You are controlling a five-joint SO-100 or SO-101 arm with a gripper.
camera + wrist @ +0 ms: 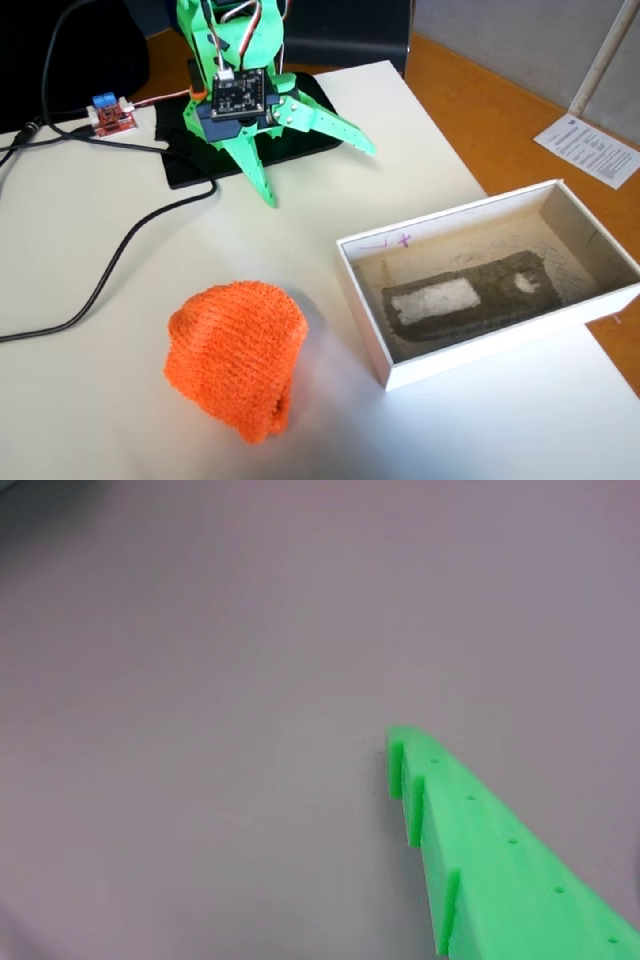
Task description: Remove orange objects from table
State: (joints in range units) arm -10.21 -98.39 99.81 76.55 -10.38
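Note:
An orange knitted cloth (238,355) lies bunched on the white table (80,400), in the front middle of the fixed view. My green gripper (320,176) hangs low over the table at the back, well behind the cloth. It is open wide and empty, with one finger pointing down at the table and the other spread out to the right. The wrist view shows only one green toothed finger (480,850) over bare table. The cloth does not show there.
An open white box (565,320) with a grey lining stands right of the cloth. A black base pad (200,165), a small red board (110,115) and black cables (110,275) lie at the back left. A paper sheet (590,148) lies on the orange floor beyond the table's right edge.

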